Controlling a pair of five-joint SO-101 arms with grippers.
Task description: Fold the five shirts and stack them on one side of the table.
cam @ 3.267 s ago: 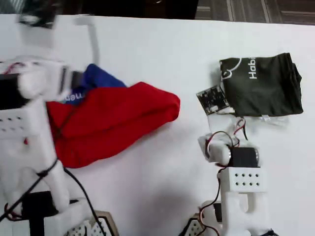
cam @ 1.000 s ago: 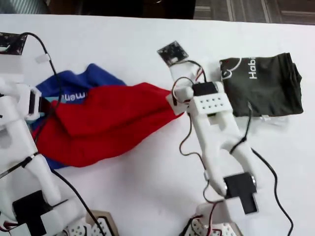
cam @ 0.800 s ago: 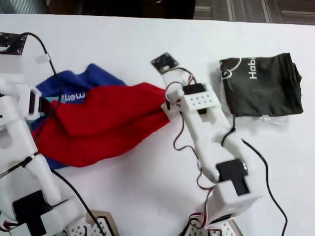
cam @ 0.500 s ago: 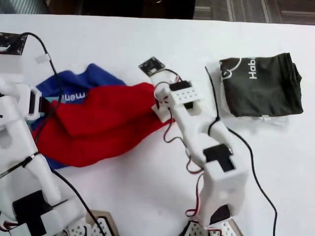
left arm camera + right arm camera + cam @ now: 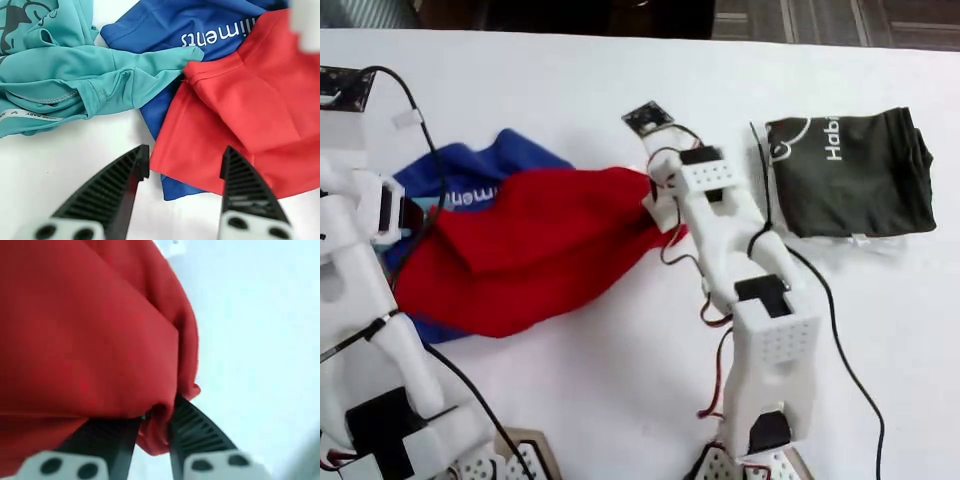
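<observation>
A crumpled red shirt (image 5: 530,250) lies left of the table's middle, on top of a blue shirt (image 5: 470,170). My right gripper (image 5: 157,422) is shut on a fold at the red shirt's (image 5: 85,325) right end, seen from above as the right gripper (image 5: 660,205). My left gripper (image 5: 182,192) hangs open over bare table just short of the red shirt (image 5: 250,115), the blue shirt (image 5: 200,30) and a bunched teal shirt (image 5: 55,70). A folded dark shirt (image 5: 850,172) rests at the right.
The left arm (image 5: 360,280) stands along the table's left edge with cables trailing. The right arm's base (image 5: 770,380) and its cable (image 5: 840,340) sit at the front. White table (image 5: 600,80) stretches behind the shirts.
The right arm swung from beside the dark shirt over to the red shirt's right end and shut on it. The left arm has stayed put over the last second.
</observation>
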